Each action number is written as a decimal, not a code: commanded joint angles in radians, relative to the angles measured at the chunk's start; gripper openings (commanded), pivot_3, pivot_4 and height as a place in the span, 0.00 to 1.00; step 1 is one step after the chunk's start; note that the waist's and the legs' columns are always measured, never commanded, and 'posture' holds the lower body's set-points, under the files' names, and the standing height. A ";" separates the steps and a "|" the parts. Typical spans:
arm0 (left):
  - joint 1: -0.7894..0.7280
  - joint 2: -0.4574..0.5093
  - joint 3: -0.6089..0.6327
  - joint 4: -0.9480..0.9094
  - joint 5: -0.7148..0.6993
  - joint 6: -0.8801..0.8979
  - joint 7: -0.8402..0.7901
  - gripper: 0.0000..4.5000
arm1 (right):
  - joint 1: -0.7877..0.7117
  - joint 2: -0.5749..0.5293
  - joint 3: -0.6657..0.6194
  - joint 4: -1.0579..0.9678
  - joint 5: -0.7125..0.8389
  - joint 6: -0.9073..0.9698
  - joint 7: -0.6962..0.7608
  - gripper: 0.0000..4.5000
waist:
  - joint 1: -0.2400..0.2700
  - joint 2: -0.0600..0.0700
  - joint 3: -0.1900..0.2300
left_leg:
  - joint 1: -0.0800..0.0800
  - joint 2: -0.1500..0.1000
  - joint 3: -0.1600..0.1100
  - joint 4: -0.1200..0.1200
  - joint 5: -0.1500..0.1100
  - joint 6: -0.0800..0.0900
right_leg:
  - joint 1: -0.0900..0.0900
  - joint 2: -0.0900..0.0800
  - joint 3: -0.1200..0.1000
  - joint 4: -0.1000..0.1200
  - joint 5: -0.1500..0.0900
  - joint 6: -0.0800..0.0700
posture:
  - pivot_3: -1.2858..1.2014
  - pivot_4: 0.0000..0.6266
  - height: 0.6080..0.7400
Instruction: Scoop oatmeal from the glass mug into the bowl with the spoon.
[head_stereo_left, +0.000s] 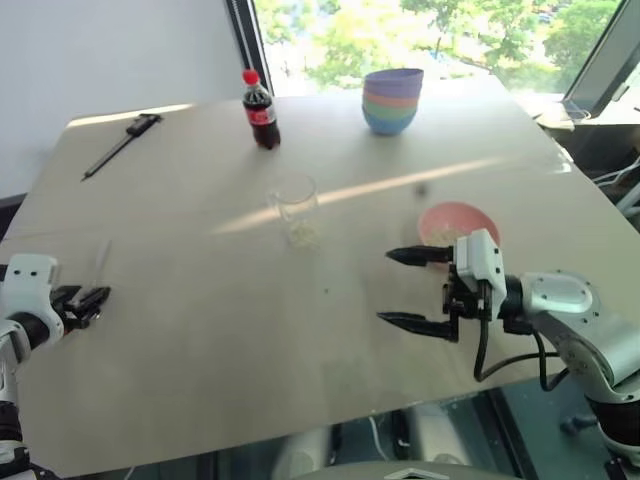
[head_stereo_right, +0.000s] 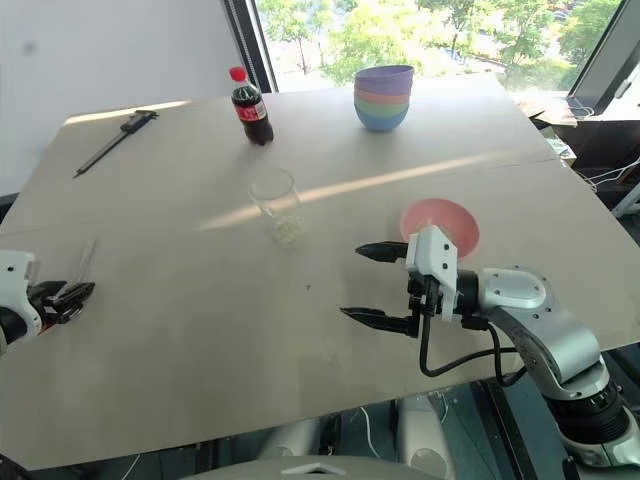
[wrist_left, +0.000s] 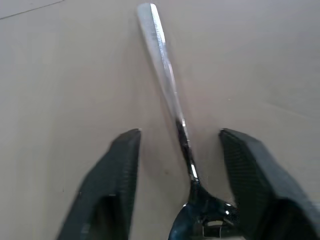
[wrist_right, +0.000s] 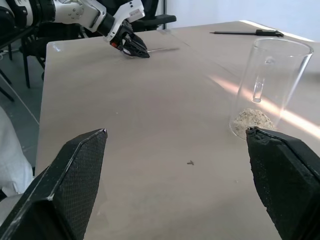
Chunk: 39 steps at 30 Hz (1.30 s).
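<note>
One wide pale wooden table carries everything. Over its near right part the right gripper hangs level above the bare surface with its two black fingers spread wide and nothing between them. At the near left edge the left gripper sits low over the single spoon, which lies flat on the table; in the left wrist view its two fingers stand apart on either side of the spoon's neck, with a gap on each side, so it seems they are not yet pinching it, though contact at the tips is hard to judge from there. Toward the far side stands one stack of bowls, purple on top, then pink, green and blue. One shallow pink bowl rests on its own just beyond the right gripper. One cola bottle with a red cap stands upright left of the stack. One glass mug stands upright near the table's middle, well apart from both grippers, with a small heap of oatmeal in its bottom. One long black tool lies at the far left corner.
</note>
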 joint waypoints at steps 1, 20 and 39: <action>0.033 0.004 0.004 0.029 0.006 0.035 0.000 0.09 | -0.001 -0.005 -0.024 -0.033 0.004 -0.023 -0.003 1.00 | -0.007 0.001 0.000 | 0.000 0.000 0.000 0.000 0.000 0.000 | 0.000 0.000 0.000 0.000 0.000 0.000 | 0.52 0.24 1.00; 0.725 -0.335 0.137 -0.899 -0.256 -0.042 -0.200 0.01 | -0.043 0.040 -0.010 0.010 0.073 0.112 -0.070 1.00 | -0.016 -0.001 -0.001 | -0.006 0.000 0.005 -0.002 -0.001 0.002 | -0.007 -0.006 0.009 -0.003 -0.002 -0.004 | 0.52 0.24 1.00; 0.468 -0.518 -0.410 -1.183 0.134 -0.304 0.080 0.01 | -0.200 0.500 -0.168 0.143 0.456 0.784 -0.670 1.00 | -0.003 -0.005 0.000 | -0.008 0.001 0.002 -0.001 -0.001 0.001 | -0.007 0.000 -0.001 -0.003 0.001 -0.002 | 0.52 0.24 1.00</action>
